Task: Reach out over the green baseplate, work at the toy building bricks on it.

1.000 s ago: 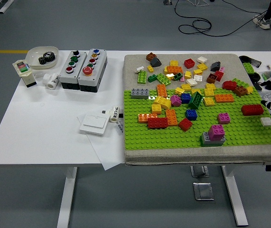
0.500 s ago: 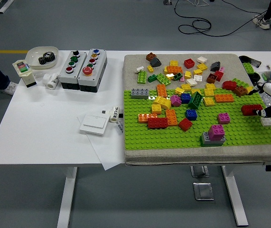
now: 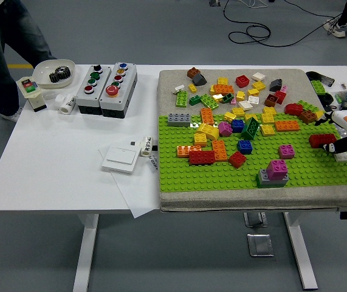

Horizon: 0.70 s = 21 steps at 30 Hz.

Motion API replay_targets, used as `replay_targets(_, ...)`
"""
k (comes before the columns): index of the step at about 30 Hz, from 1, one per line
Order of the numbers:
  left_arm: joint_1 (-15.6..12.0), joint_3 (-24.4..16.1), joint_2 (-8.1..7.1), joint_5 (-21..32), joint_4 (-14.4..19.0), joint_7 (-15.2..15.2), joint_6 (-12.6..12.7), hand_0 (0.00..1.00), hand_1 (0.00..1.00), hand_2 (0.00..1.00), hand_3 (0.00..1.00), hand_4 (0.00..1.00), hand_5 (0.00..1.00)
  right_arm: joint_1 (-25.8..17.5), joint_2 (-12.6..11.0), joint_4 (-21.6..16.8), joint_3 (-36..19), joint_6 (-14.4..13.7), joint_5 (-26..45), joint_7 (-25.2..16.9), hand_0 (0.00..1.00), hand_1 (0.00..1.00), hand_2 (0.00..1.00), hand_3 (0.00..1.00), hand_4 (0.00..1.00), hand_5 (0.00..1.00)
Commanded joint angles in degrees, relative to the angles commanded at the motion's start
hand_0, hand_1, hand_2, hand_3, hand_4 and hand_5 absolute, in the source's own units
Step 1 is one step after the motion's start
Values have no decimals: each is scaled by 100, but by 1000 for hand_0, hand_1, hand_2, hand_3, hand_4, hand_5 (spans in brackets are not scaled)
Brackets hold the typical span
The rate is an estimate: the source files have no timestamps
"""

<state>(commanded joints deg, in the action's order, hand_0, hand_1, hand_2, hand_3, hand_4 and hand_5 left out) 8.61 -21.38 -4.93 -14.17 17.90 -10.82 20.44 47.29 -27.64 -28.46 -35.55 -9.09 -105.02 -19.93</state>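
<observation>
The green baseplate (image 3: 222,176) lies on a grey mat and carries many loose bricks of several colours, piled thickest at its far middle. My right hand (image 3: 342,139) comes in at the right edge, low over the plate's right end, fingers spread and holding nothing. One black finger (image 3: 338,145) lies just right of a dark red brick (image 3: 318,140) and above a small white brick (image 3: 342,156). Whether it touches the red brick I cannot tell. A pink brick on a grey one (image 3: 274,171) stands near the front. The left arm is out of view.
Two grey button boxes (image 3: 106,88), a white bowl with a black gear (image 3: 54,73), a white switch plate (image 3: 121,159) and a sheet of paper lie on the table's left half. A person in dark trousers (image 3: 3,48) stands at the far left corner.
My right hand has come in from the right edge and settled beside the dark red brick. A person has walked into view at the far left. The bricks have not moved.
</observation>
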Motion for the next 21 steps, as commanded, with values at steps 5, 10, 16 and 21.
replay_targets(5,57,21,-1,10,11,1,9,611,690,651,550,564,615,22,25,191,-34,-39,-23,7,747,723,751,697,781,283)
replay_targets(10,144,19,2,-26,24,-6,11,611,690,651,550,564,615,51,26,341,-16,-66,-28,5,747,723,751,697,781,283)
replay_targets(16,215,-2,9,-79,27,-19,13,614,692,652,551,563,614,75,83,399,19,-97,1,-16,749,728,754,702,781,291)
replay_targets(21,248,-3,15,-93,25,-14,11,617,692,654,551,563,614,64,136,398,89,-93,11,-12,753,737,763,716,778,300)
